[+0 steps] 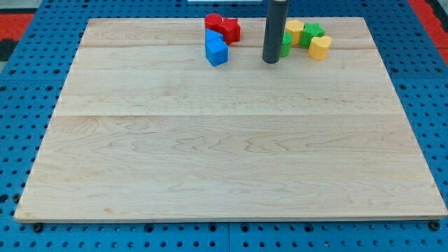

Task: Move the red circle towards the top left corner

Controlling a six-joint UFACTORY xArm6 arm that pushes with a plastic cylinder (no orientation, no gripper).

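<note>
The red circle (213,21) sits near the view's top edge of the wooden board (231,161), a little left of centre. A red star-like block (230,29) touches it on the right. Two blue blocks (216,49) lie just below the red ones. My tip (271,60) stands on the board to the right of the blue blocks, below and to the right of the red circle, apart from it. Just right of the rod lie a green block (285,44), a yellow block (295,30), a second green block (312,32) and a yellow block (320,47).
The board lies on a blue pegboard table (28,91) with red patches at the view's top corners. The blocks are bunched along the board's top edge.
</note>
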